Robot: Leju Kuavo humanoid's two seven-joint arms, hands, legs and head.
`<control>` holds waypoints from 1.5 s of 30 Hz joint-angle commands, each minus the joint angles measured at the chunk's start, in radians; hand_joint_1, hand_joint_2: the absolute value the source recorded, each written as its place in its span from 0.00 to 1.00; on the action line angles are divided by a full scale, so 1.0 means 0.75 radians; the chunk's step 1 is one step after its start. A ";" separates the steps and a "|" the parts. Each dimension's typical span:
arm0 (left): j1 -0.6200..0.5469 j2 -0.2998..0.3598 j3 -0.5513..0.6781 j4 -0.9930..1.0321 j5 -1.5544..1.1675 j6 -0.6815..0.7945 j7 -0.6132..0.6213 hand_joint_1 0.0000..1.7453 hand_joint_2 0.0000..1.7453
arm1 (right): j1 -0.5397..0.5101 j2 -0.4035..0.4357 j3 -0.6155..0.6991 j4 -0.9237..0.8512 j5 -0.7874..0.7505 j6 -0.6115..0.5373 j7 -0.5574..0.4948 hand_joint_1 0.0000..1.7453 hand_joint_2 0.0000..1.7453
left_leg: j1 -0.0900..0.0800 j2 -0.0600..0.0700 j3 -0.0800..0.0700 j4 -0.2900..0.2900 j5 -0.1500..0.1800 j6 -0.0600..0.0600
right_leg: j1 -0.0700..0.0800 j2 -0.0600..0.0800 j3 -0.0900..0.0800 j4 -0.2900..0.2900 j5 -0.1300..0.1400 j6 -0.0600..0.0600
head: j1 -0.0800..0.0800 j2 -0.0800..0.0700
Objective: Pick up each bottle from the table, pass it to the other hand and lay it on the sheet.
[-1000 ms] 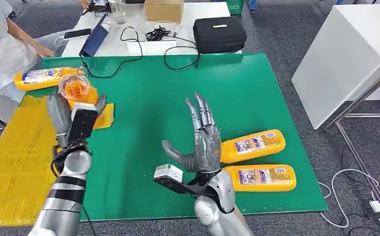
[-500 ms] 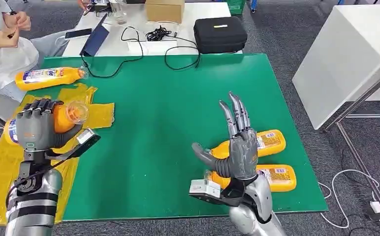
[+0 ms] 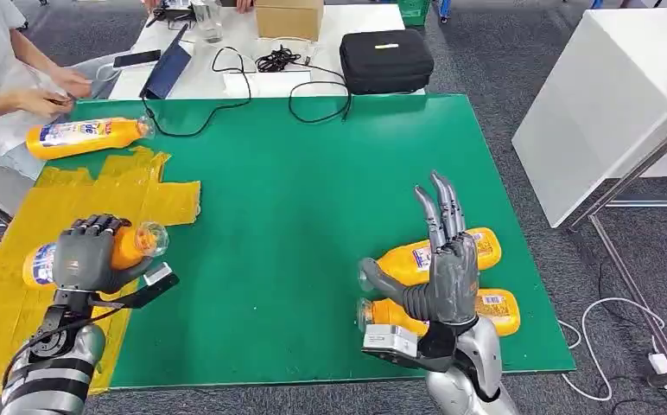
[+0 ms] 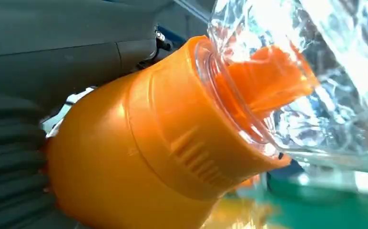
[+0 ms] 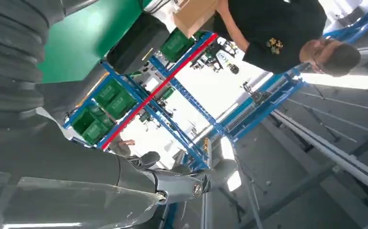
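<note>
Lower left of your head view: left hand (image 3: 88, 256) grips a bottle (image 3: 123, 246) over the sheet (image 3: 19, 303) | lower right: right hand (image 3: 445, 264) open, fingers up

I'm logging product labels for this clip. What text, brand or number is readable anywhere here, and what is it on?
None can be read.
Held bottle: label mostly hidden by left hand.
Bottle on the sheet's far end: print blurred.
Two bottles by right hand: labels too small.
Black case: tag unreadable.
</note>
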 commanded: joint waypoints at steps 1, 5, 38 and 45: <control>-0.064 -0.075 0.031 0.317 0.057 0.002 -0.061 0.86 1.00 | -0.042 -0.022 -0.033 0.094 -0.019 0.018 -0.008 0.00 1.00 | 0.001 -0.001 0.006 -0.001 -0.002 -0.001 | 0.001 -0.003 0.007 -0.002 -0.002 -0.001 | 0.001 0.000; -0.085 -0.148 0.076 0.346 0.012 0.002 -0.087 0.00 1.00 | -0.091 -0.003 -0.012 0.155 -0.027 0.041 -0.002 0.00 1.00 | 0.000 -0.001 0.009 -0.002 -0.002 -0.001 | 0.001 -0.002 0.010 -0.003 -0.002 -0.001 | 0.001 0.000; 0.042 -0.390 0.078 -0.349 1.587 -0.683 -0.418 0.00 1.00 | -0.266 -0.076 -0.051 0.314 0.310 0.302 0.281 0.00 1.00 | 0.000 -0.001 0.003 0.001 -0.002 -0.001 | 0.001 -0.001 0.005 -0.001 -0.001 0.000 | 0.001 0.000; 0.091 -0.436 0.081 -0.510 1.806 -0.945 -0.382 0.00 1.00 | -0.409 -0.200 -0.085 0.428 0.289 0.492 0.274 0.00 1.00 | 0.002 0.001 0.010 0.003 -0.006 -0.002 | 0.003 -0.001 0.013 0.000 -0.004 0.000 | 0.001 0.000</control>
